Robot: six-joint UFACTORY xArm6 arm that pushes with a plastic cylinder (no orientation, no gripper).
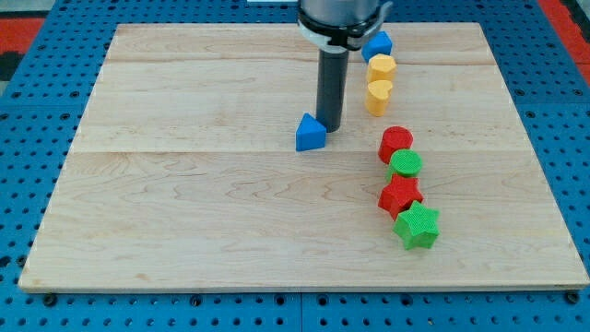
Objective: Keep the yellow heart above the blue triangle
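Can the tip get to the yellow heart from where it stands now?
Probably yes. My tip sits beside the blue triangle, and bare board lies between it and the yellow heart toward the view's upper right.

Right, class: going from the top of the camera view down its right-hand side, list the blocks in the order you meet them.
Blue block → yellow hexagon → yellow heart → upper red block → green round block → lower red block → green star.

Robot lab bench — wooden board (184, 231) on blue pegboard table (28, 138), toy blocks
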